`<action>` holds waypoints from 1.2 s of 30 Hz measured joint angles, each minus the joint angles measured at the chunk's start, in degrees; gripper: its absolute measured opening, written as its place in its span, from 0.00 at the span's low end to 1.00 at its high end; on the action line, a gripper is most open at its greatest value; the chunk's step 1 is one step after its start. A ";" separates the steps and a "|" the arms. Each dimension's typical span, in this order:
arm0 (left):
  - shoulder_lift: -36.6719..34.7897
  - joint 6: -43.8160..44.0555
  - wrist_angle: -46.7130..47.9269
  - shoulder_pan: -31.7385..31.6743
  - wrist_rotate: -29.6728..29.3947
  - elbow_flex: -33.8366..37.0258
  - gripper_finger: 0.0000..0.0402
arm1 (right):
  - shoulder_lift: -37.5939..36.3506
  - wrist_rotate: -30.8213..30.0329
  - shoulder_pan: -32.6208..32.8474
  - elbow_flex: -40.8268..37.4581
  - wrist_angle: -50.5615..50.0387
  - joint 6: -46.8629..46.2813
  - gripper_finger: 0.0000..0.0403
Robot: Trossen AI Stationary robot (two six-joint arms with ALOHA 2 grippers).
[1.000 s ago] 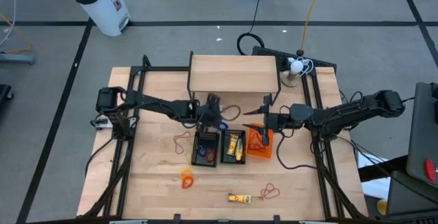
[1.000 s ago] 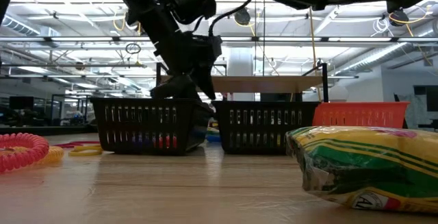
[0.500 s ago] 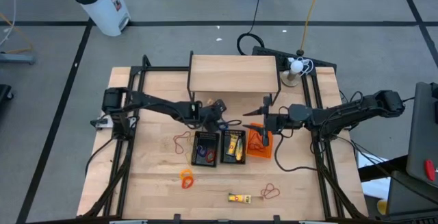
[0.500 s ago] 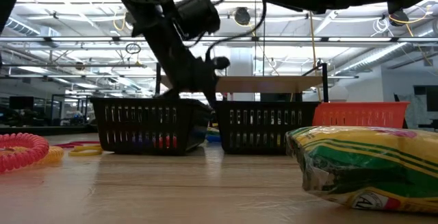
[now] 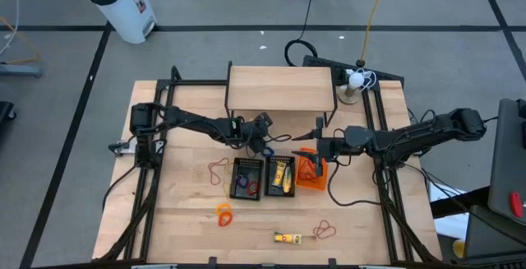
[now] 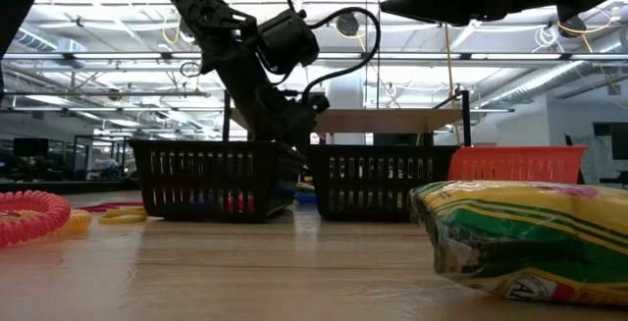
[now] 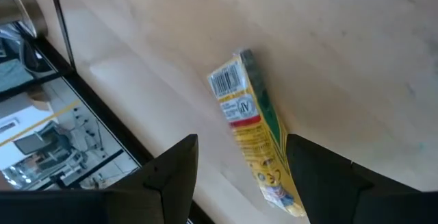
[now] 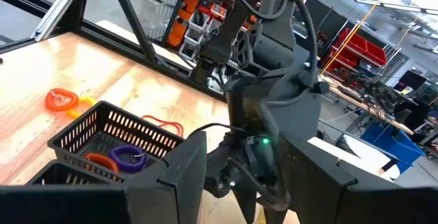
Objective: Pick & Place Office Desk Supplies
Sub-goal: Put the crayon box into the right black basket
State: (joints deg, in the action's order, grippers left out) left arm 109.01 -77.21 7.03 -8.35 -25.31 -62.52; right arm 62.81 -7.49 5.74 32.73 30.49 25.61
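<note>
Left gripper (image 5: 265, 140) low behind black basket (image 5: 247, 178), jaws apart and empty, probably before a pick. Right gripper (image 5: 316, 147) waiting over orange basket (image 5: 311, 173), jaws part-open, empty.

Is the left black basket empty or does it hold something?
Not empty: the left black basket holds coiled bands, purple and orange.

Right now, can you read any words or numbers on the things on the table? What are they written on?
"AV" or similar: a round mark on the yellow packet, beside its barcode; I cannot be sure of the letters.
Other print on the yellow packet: too blurred to read.
Label on the white bin beside the table: too small to read.
The baskets carry no words I can see.
</note>
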 joint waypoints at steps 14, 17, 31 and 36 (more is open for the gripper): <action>0.79 6.33 0.55 -1.41 4.95 0.00 0.55 | 0.00 0.00 0.00 0.00 -0.10 -0.02 0.42; 0.79 7.49 1.73 -1.76 6.45 0.00 0.51 | 0.00 0.00 -0.01 0.00 -0.09 -0.48 0.42; 5.69 15.13 1.28 -2.37 -2.11 -0.21 0.01 | 0.00 0.00 0.00 0.00 0.05 -0.90 0.42; 5.66 16.72 0.60 -1.26 -5.43 -0.50 0.00 | 0.00 0.00 0.00 0.00 0.03 -0.90 0.42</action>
State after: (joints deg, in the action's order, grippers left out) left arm 114.67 -60.49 7.63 -9.61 -30.74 -63.03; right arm 62.81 -7.49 5.74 32.73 30.52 24.71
